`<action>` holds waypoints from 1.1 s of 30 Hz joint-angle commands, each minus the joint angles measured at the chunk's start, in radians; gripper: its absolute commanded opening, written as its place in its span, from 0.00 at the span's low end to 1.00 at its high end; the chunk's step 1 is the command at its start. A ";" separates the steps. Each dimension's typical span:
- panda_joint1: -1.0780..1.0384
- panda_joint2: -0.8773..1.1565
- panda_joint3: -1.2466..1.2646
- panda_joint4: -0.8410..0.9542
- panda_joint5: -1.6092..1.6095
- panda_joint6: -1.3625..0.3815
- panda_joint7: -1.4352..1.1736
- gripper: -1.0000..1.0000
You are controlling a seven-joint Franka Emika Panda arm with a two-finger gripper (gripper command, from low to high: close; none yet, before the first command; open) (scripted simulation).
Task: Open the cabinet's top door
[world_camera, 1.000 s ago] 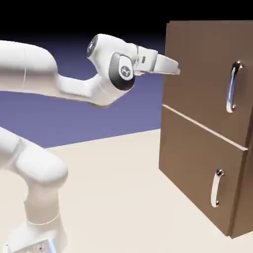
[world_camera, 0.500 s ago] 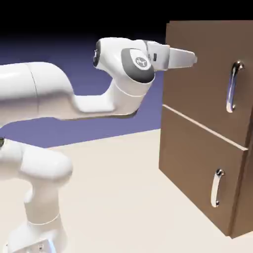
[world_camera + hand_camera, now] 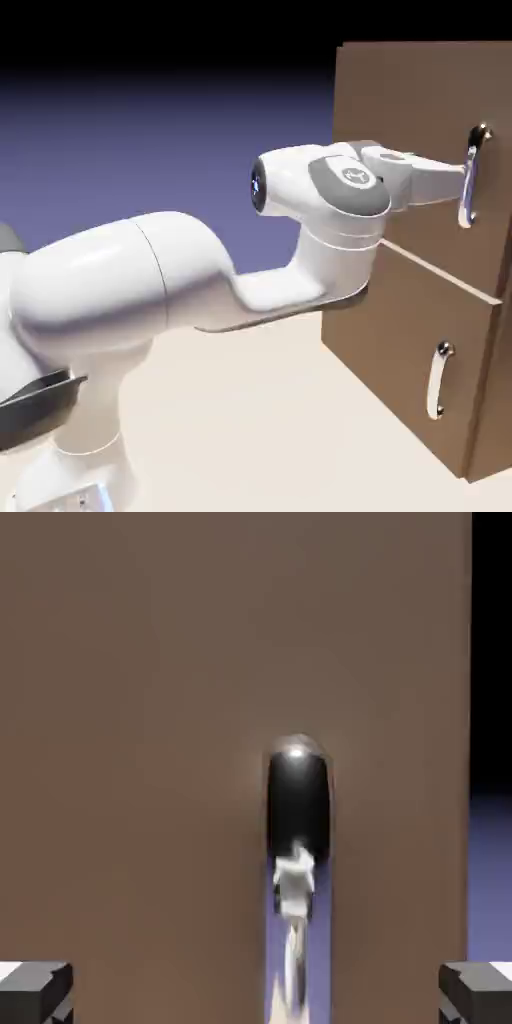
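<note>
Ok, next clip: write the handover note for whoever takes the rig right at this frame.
Gripper: open, fingertips wide apart, nothing held. In the hand view the upper handle runs down between them; whether either finger touches it, I can't tell.
Cabinet: top door and lower door both shut.
Done: the gripper is up at the top door's handle.
Left: close on that handle, then pull the top door open. The lower handle isn't part of this job.

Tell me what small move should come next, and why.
Probably ease slightly forward, then close the jaws: they stand wide open, one on either side of the long curved chrome handle, and the upper brown wooden door looks shut.
</note>
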 commanded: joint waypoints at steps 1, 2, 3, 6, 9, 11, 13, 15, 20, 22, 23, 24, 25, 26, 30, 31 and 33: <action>0.000 0.000 0.000 0.000 0.000 0.000 0.000 0.50; 0.036 0.002 -0.015 0.028 -0.005 -0.006 -0.003 0.50; 0.072 0.005 -0.030 0.057 -0.009 -0.011 -0.005 0.50; 0.171 0.011 -0.070 0.134 -0.022 -0.026 -0.012 0.50; 0.140 0.004 -0.048 0.097 -0.030 -0.055 0.002 0.00; 0.077 -0.008 -0.004 0.025 -0.043 -0.110 0.029 0.00; 0.013 -0.019 0.041 -0.048 -0.048 -0.165 0.055 0.00; -0.053 -0.028 0.088 -0.120 -0.046 -0.220 0.078 0.00; -0.222 -0.057 0.222 -0.301 -0.006 -0.359 0.126 0.00; -0.290 -0.073 0.285 -0.374 0.027 -0.416 0.140 0.00; -0.323 -0.083 0.320 -0.410 0.047 -0.446 0.145 0.00; -0.357 -0.093 0.356 -0.446 0.070 -0.476 0.150 0.00; -0.387 -0.105 0.392 -0.479 0.095 -0.505 0.154 0.00; -0.416 -0.116 0.428 -0.511 0.122 -0.533 0.156 0.00; -0.504 -0.166 0.573 -0.618 0.239 -0.641 0.160 0.00; -0.521 -0.179 0.610 -0.640 0.271 -0.666 0.160 0.00; -0.547 -0.203 0.682 -0.678 0.336 -0.717 0.159 0.00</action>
